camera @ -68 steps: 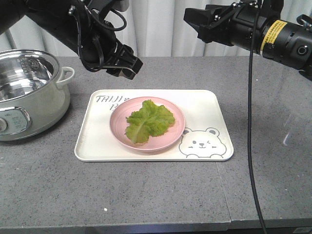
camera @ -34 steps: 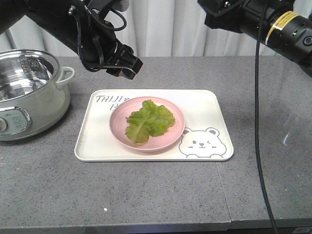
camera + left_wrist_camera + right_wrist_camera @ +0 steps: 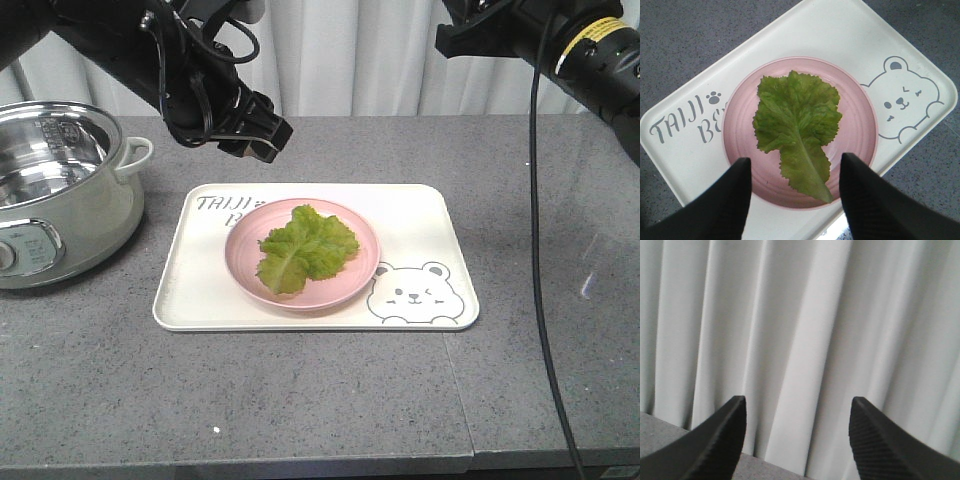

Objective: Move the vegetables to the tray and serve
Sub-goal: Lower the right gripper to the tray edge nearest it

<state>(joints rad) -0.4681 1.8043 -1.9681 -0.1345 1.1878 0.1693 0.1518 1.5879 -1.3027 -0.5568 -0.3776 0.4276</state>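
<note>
A ruffled green lettuce leaf, the vegetables [image 3: 305, 247] [image 3: 797, 127], lies on a round pink plate [image 3: 345, 283] [image 3: 740, 135]. That plate stands on the cream tray [image 3: 420, 215] [image 3: 840, 40] with the bear drawing. My left gripper [image 3: 262, 135] [image 3: 794, 162] hangs open above the tray's back left corner, nothing between its fingers. In its wrist view the leaf's stem end lies between the two fingertips, far below. My right gripper [image 3: 797, 401] is open and empty, raised high at the top right, facing the curtain; in the front view only its arm [image 3: 560, 40] shows.
A pale green electric pot [image 3: 55, 190] with a steel bowl stands at the left table edge. A white curtain [image 3: 350, 55] closes off the back. A black cable [image 3: 535, 250] hangs from the right arm down past the tray's right side.
The right arm has lifted and pulled back to the upper right, its gripper leaving the front view. The left arm, tray, plate and leaf have not moved.
</note>
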